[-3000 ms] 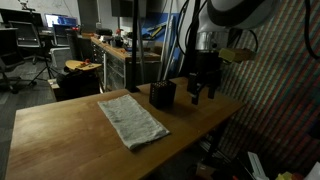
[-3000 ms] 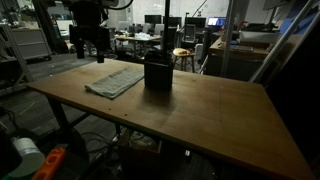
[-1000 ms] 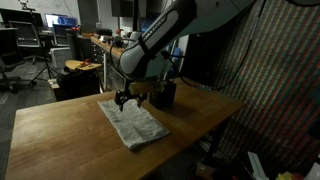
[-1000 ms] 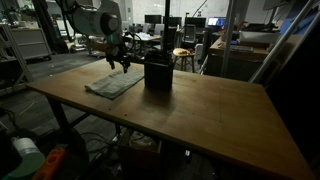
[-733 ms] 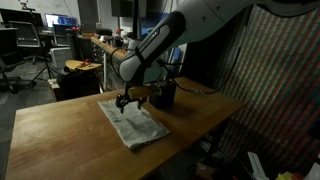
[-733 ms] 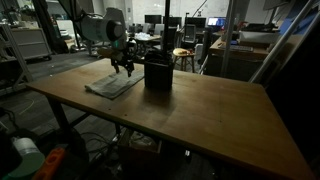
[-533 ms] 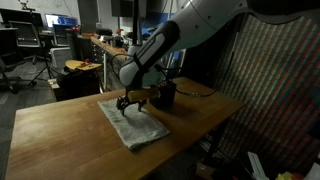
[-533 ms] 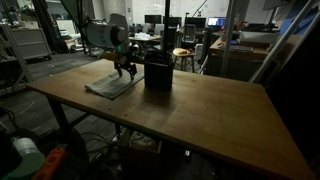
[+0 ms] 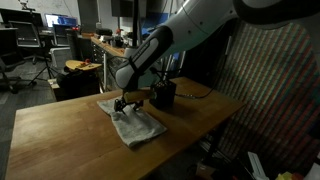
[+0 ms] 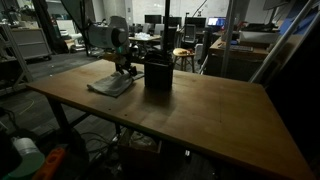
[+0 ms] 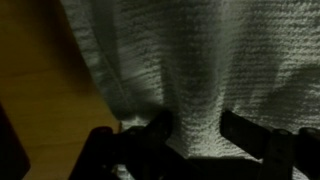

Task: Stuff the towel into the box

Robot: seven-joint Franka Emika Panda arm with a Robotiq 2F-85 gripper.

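Observation:
A grey-white towel (image 9: 140, 129) lies on the wooden table (image 9: 60, 135), next to a small dark open box (image 9: 164, 95). It also shows in an exterior view (image 10: 110, 85) left of the box (image 10: 157, 72). My gripper (image 9: 125, 104) is down on the towel's end nearest the box. In the wrist view my fingers (image 11: 193, 132) are closing on a raised fold of the towel (image 11: 190, 60) between them. The cloth is bunched there. A corner of the box shows in the wrist view.
The table's bare wood (image 10: 210, 115) stretches wide beyond the box. A patterned wall panel (image 9: 275, 100) stands close behind the table. Desks, chairs and a stool (image 10: 182, 58) fill the dim room around.
My gripper has come down from above the box side onto the towel and is closing on a fold. The towel's end by the box has gathered under the gripper.

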